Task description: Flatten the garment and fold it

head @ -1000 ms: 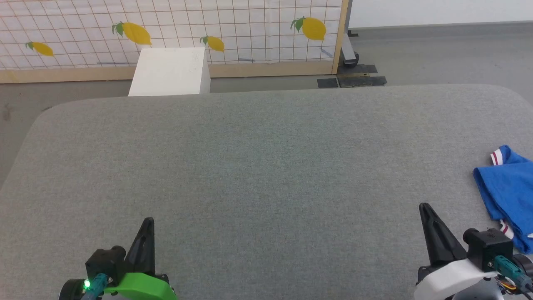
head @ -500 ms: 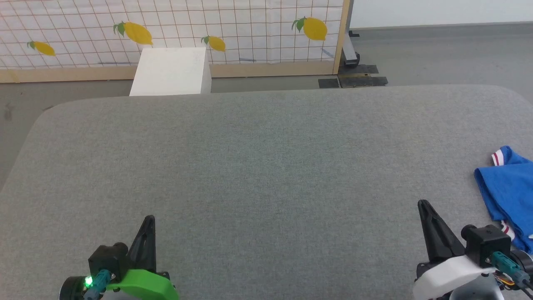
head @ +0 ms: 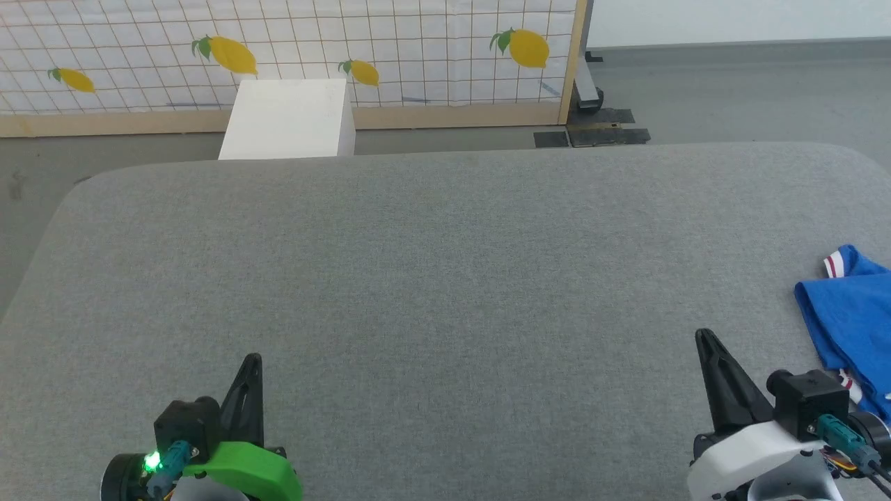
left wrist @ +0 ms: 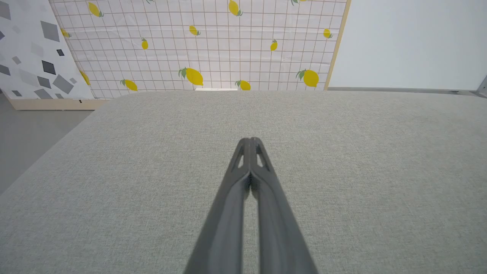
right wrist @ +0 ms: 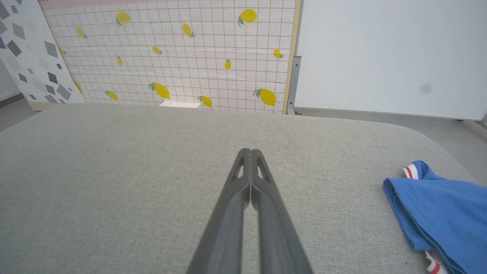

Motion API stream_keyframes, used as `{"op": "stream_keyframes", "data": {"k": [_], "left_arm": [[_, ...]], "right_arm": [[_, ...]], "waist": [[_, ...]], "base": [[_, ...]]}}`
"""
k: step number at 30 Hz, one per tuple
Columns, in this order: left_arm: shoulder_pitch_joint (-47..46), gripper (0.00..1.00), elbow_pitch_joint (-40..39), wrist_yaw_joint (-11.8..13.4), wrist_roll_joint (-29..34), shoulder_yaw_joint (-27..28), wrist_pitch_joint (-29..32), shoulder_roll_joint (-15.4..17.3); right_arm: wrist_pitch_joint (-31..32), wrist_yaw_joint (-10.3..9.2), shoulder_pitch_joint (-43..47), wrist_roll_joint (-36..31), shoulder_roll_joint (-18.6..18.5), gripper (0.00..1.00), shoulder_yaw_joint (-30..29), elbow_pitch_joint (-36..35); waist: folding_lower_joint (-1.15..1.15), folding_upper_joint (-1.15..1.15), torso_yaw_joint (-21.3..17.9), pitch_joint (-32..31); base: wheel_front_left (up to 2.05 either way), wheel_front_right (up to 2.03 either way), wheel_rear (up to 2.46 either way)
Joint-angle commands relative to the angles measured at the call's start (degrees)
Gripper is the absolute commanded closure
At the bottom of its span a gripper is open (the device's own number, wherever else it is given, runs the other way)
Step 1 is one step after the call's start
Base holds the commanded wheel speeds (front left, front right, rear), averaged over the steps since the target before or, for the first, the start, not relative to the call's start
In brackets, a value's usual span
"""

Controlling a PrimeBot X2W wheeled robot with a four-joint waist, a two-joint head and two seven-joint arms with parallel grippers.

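**A:** What's the setting?
**B:** A wide table [head: 445, 264] covered in grey fabric. Behind it stand a lemon-print grid screen [head: 390, 42] and a white box [head: 285, 118].
**A:** Where is the garment?
**B:** The blue garment [head: 853, 316] lies bunched at the table's right edge, near the right gripper [head: 703, 335].
**A:** And the claws?
**B:** The right gripper and the left gripper [head: 253, 358] each have their fingers pressed together, holding nothing.

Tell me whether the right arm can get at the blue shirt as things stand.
Probably yes. The garment lies right of the right gripper, bare grey surface between them; the gripper is shut and must open first.
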Motion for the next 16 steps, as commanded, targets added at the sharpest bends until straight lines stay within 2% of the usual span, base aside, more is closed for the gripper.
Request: {"op": "stream_keyframes", "data": {"k": [1, 16], "left_arm": [[-1.11, 1.00, -0.50, 0.54, 0.87, -0.07, 0.38, -0.34], [-1.63, 1.00, -1.58, 1.35, 2.38, -0.12, 2.23, -0.81]], "right_arm": [[-0.01, -0.04, -1.20, -0.65, 0.20, 1.00, 0.11, 0.28], [-0.01, -0.05, -2.28, -1.33, 0.29, 1.00, 0.28, 1.03]], "waist": [[0.00, 0.33, 0.02, 0.00], [0.00, 0.41, 0.23, -0.03]], "base": [[0.00, 0.00, 0.00], [0.00, 0.00, 0.00]]}}
